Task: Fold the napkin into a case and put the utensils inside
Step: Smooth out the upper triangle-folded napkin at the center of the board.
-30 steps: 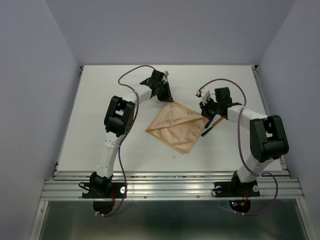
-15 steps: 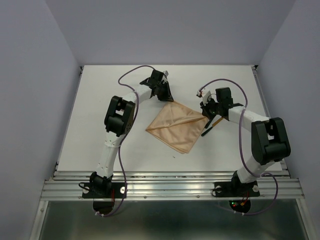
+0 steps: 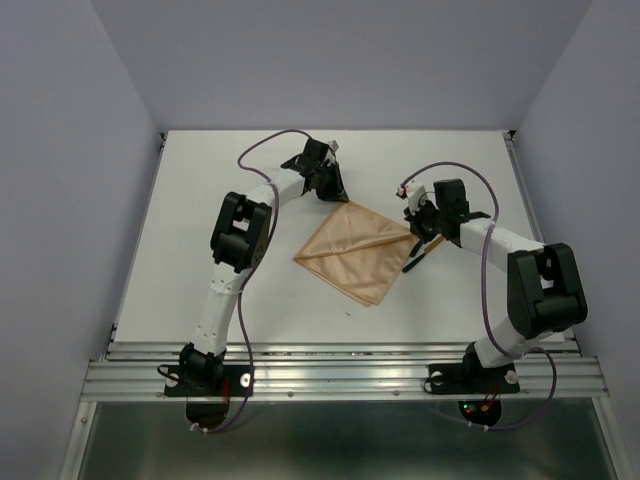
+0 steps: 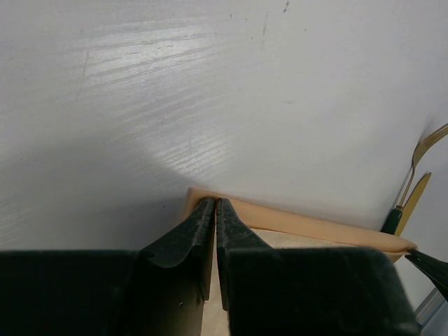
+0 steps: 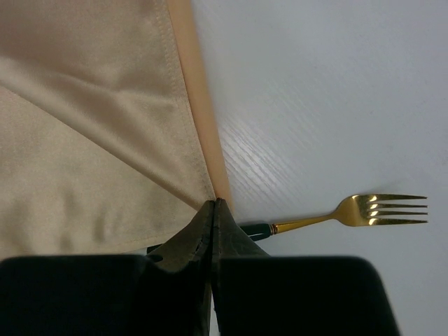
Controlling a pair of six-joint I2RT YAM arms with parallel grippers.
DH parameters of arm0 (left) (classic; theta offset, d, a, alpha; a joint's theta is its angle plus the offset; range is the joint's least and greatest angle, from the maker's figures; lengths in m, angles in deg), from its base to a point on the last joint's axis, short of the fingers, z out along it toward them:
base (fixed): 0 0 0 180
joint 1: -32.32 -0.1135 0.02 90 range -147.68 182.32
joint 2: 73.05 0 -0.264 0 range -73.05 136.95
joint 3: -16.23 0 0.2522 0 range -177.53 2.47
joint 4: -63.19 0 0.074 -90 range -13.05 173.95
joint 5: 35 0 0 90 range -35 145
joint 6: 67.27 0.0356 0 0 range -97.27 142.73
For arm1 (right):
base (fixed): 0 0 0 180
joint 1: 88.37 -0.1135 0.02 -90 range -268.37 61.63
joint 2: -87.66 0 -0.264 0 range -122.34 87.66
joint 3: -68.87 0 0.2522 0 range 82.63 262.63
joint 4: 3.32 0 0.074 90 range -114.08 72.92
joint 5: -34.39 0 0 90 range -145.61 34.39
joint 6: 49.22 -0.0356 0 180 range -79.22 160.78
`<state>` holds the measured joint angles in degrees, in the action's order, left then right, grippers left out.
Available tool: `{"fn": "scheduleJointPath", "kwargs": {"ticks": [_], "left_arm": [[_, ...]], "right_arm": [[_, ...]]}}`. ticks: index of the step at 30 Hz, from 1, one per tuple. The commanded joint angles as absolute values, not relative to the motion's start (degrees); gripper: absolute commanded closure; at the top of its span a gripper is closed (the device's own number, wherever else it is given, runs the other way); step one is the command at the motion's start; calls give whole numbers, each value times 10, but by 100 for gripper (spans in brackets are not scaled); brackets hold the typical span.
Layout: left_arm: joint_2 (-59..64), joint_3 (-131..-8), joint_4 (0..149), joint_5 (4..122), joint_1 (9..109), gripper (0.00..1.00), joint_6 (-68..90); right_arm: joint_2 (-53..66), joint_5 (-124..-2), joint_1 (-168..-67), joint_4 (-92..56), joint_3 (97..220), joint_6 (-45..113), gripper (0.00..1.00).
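Observation:
The peach-orange napkin (image 3: 355,250) lies folded on the white table, with a diagonal crease across it. My left gripper (image 3: 335,194) is shut on its far corner, and the left wrist view shows the pinched napkin corner (image 4: 231,213) at my left gripper (image 4: 215,204). My right gripper (image 3: 414,234) is shut on the right corner of the napkin (image 5: 105,140), seen at the tips of my right gripper (image 5: 213,204). A gold fork (image 5: 378,208) with a dark handle lies just right of that corner. The fork (image 4: 423,147) and a gold knife (image 4: 414,199) show in the left wrist view. The utensils (image 3: 414,260) are partly hidden under the right arm.
Purple cables (image 3: 260,148) loop over both arms. The table's (image 3: 200,260) white walls rise at the back and sides. An aluminium rail (image 3: 340,375) runs along the near edge.
The right gripper has shifted a little to the right, and the napkin has slid slightly right with it. The left gripper has barely moved.

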<state>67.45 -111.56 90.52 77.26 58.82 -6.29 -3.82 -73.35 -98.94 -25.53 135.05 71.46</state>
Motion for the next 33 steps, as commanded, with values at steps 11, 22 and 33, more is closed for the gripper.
{"fn": "scheduleJointPath", "kwargs": {"ticks": [11,22,33], "left_arm": [[686,-1127,942,751,586,82,-49],[656,-1113,937,746,586,82,-50],[627,-1091,937,736,562,82,-46]], "right_arm": [[-37,-705,-986,-232,1347,720,84],[14,-699,-986,-202,1357,661,73],[1,-710,-986,-187,1401,417,96]]}}
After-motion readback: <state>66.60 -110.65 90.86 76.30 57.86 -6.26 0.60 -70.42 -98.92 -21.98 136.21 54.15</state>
